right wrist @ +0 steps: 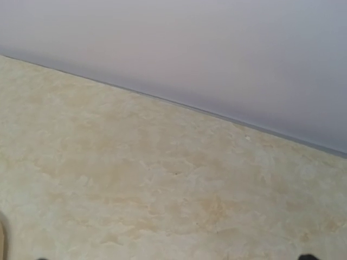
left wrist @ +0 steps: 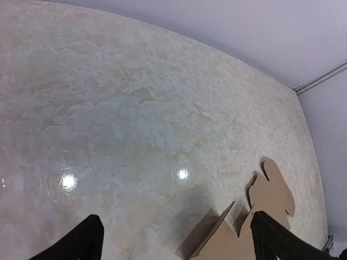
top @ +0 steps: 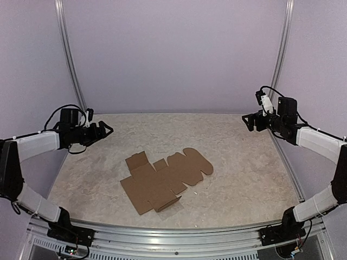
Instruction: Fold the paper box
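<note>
Lying flat near the middle of the table (top: 244,179), the paper box (top: 165,181) runs its long axis from near-left to far-right, with its rounded flaps at the far-right end. The left gripper (top: 107,129) is the nearer one. It hovers raised at the far left, fingers (left wrist: 89,241) spread wide, and the box sits low and right in its wrist view. The right gripper (top: 250,122) hangs high at the far right, well apart from the box; its fingers are parted.
</note>
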Tool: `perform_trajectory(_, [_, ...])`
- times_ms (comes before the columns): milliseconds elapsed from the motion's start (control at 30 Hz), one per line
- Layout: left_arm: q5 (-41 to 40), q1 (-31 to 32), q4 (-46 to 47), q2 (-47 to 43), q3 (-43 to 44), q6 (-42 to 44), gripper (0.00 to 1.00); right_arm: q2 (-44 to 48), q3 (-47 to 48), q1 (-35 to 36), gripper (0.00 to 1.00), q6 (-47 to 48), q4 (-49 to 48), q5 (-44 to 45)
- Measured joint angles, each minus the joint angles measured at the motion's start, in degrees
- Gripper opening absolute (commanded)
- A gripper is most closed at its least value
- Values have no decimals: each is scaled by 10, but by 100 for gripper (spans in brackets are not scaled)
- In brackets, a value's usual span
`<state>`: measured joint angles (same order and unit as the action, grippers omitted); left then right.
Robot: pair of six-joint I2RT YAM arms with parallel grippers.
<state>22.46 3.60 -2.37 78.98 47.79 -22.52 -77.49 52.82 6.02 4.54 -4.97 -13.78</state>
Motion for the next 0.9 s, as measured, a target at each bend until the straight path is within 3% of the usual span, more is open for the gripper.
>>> perform_trajectory(333, [50, 63, -86, 153, 153, 64, 87, -4, -24, -13, 94, 81, 27, -179])
perform_trajectory(633, [78, 100, -172, 318, 325, 140, 78, -33, -21, -13, 93, 125, 77, -266])
perform_trajectory(900, [100, 131, -243, 344, 311, 181, 80, -45, -18, -13, 90, 147, 96, -291])
